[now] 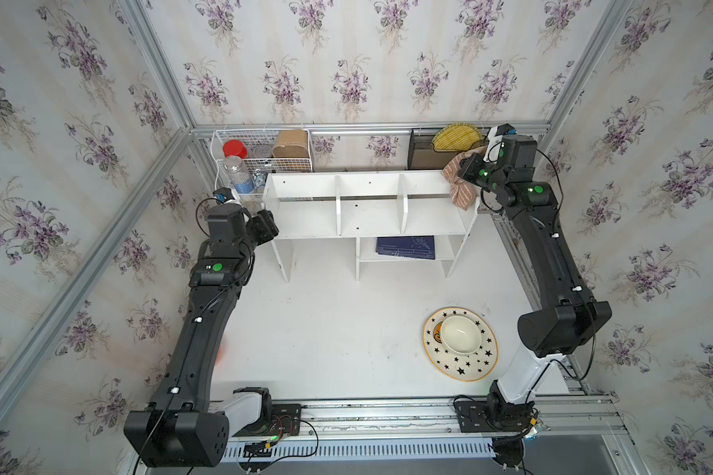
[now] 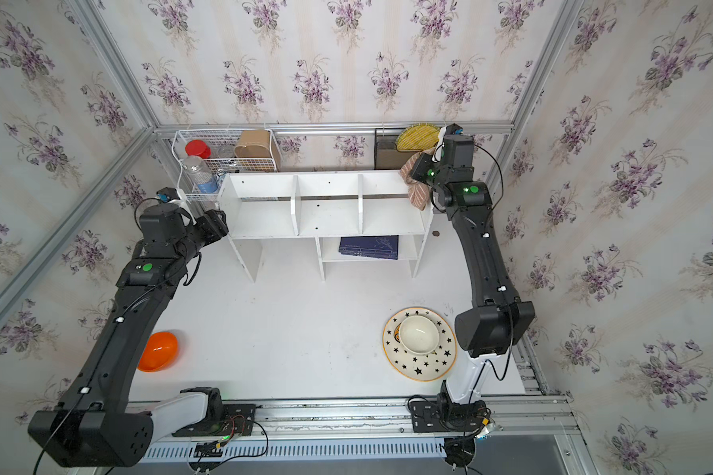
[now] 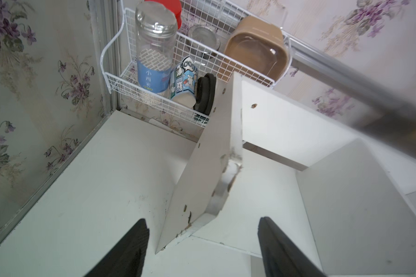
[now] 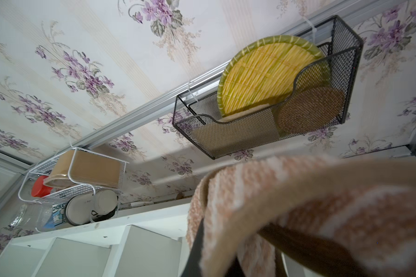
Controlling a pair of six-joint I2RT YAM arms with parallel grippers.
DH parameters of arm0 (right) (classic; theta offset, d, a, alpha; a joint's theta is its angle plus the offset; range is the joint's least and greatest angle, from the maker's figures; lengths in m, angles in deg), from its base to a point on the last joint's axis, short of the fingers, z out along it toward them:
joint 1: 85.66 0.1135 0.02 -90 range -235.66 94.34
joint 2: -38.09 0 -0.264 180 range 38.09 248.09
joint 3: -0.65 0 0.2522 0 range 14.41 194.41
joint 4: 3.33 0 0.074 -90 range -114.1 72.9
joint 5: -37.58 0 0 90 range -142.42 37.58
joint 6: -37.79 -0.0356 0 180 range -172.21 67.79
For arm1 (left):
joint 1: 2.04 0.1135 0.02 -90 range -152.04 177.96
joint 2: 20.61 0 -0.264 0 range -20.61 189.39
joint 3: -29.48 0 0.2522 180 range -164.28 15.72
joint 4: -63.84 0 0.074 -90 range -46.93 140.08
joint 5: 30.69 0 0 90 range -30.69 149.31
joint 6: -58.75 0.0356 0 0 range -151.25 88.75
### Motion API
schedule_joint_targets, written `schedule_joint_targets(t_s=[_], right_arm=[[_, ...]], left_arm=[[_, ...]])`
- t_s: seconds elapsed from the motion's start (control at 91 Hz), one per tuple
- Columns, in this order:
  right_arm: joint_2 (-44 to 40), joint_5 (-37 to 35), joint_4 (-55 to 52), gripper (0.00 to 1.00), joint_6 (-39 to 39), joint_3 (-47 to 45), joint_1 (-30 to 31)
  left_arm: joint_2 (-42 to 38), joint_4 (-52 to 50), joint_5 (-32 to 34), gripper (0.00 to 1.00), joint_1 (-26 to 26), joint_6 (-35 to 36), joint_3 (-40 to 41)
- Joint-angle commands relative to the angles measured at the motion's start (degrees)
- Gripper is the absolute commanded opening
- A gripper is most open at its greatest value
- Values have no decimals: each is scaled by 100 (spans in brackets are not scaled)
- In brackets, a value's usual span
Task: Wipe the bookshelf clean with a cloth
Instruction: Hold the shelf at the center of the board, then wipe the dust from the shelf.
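The white bookshelf point(image 1: 369, 205) point(image 2: 326, 203) stands at the back of the table, and its three upper compartments hold nothing. The tan striped cloth point(image 1: 460, 187) point(image 2: 416, 185) hangs over the shelf's right end. My right gripper point(image 1: 464, 170) point(image 2: 420, 168) is shut on the cloth there. In the right wrist view the cloth point(image 4: 298, 203) drapes over the gripper point(image 4: 235, 259) and hides most of its fingers. My left gripper point(image 1: 269, 225) point(image 2: 219, 222) is open at the shelf's left end. In the left wrist view its fingers point(image 3: 135, 239) straddle the end panel's corner point(image 3: 202, 191) without touching it.
A white wire basket point(image 1: 260, 156) with a bottle and jars hangs behind the shelf's left end. A black mesh rack point(image 1: 429, 156) with a woven plate hangs at back right. A dark blue book point(image 1: 405, 248) lies on the lower shelf. A star-patterned plate with a bowl point(image 1: 460, 343) sits front right, an orange bowl point(image 2: 157, 351) front left.
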Motion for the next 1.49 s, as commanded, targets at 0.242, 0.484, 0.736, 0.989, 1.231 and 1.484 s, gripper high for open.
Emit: schedule_joint_targets(t_s=[0.242,0.484,0.736,0.989,1.231,1.484], right_arm=[[231,175,16,0,381,-20,828],[-163,-942,-41,0,262,-1069,945],[-582,-573,731,0,165,-2546,925],[-505,-681,1007,0,149,-2737,1349],[-950,-1122,841,0,11,-2994,733],[-918,-705,905,0,198,-3052,913]], left_arm=[[312,1145,-1111,54,163,-171,337],[341,1237,-1197,47,155,-119,481],[402,1480,-1260,42,155,-153,717],[477,1905,-1664,36,138,-191,1005],[443,1980,-1687,27,146,-197,1096],[469,1975,-1638,23,144,-215,1142]])
